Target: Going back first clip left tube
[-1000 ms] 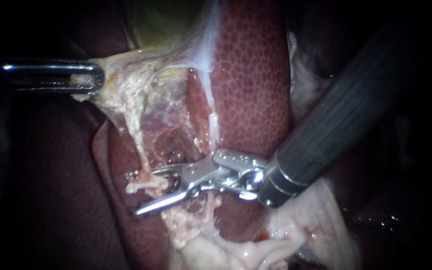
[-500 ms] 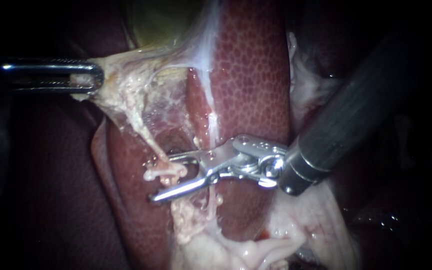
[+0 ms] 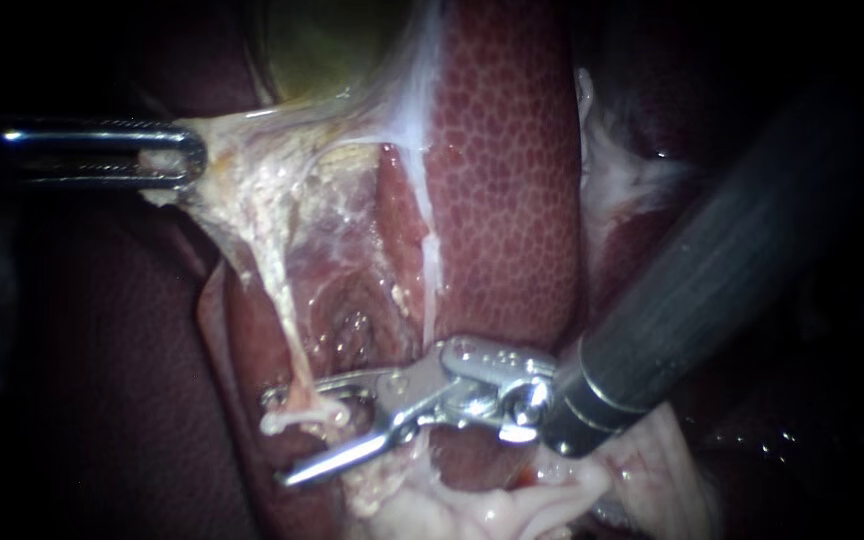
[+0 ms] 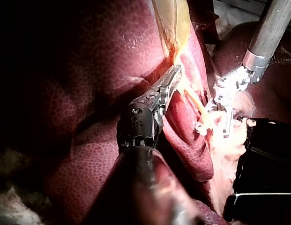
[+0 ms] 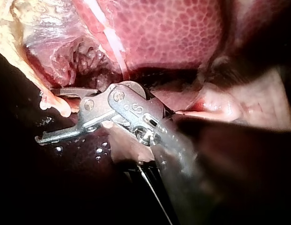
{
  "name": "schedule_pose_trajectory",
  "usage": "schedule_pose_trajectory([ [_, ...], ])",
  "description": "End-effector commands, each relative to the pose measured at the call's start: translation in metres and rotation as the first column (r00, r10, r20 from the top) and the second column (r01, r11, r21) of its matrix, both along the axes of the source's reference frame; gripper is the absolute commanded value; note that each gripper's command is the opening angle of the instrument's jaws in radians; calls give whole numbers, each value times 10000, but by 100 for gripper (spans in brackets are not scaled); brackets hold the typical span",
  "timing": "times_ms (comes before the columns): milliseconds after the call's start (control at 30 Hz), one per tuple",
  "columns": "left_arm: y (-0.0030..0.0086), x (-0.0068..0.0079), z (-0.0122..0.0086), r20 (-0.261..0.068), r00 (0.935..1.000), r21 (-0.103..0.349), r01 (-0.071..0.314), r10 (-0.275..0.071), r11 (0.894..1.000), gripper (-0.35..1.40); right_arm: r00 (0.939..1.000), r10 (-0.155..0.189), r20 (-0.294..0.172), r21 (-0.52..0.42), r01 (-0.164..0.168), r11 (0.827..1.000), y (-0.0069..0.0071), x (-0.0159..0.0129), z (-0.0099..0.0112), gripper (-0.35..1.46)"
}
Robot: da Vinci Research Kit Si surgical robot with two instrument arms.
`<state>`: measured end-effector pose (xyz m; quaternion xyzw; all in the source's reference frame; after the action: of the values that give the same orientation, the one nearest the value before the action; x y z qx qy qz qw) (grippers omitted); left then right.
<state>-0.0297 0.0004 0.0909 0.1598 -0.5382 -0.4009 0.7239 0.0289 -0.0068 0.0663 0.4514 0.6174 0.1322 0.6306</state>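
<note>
My left instrument (image 3: 180, 155) comes in from the left, its jaws shut on pale tissue at the gallbladder's (image 3: 322, 40) lower end, holding it taut. From there a thin pale tube (image 3: 277, 300) runs down to a whitish knob (image 3: 297, 412). My right instrument (image 3: 274, 438) stands open around that knob, which lies against the upper jaw. The left wrist view has my left instrument (image 4: 173, 77) shut on yellowish tissue and my right instrument (image 4: 214, 130) beyond it. In the right wrist view my right instrument (image 5: 46, 115) gapes, the tube end (image 5: 56, 105) just under the upper jaw. I cannot make out a clip.
Mottled red liver (image 3: 502, 150) fills the middle, with a raw dissected pocket (image 3: 352, 320) above the right jaws. Pale fatty tissue (image 3: 492, 505) lies below them. A white band (image 3: 422, 180) runs down the liver's edge. A black block (image 4: 267, 154) sits beside the tissue in the left wrist view.
My right instrument drew back to the right and up, then came back left and lower, its jaws open throughout. The tube's end moved with the upper jaw. My left instrument held still.
</note>
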Motion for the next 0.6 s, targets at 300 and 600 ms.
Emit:
schedule_pose_trajectory([
  [300, 2, -2, 2, -12, 10000, 9, 18, -18, 10000, -35, 9992, -353, -167, 136, 355, 9993, -6, 14, -3, 60],
  [600, 0, -4, 0, -25, 10000, 5, 35, -35, 10000, -35, 9977, 165, -657, -2323, -314, 9721, 5, 34, 17, 60],
])
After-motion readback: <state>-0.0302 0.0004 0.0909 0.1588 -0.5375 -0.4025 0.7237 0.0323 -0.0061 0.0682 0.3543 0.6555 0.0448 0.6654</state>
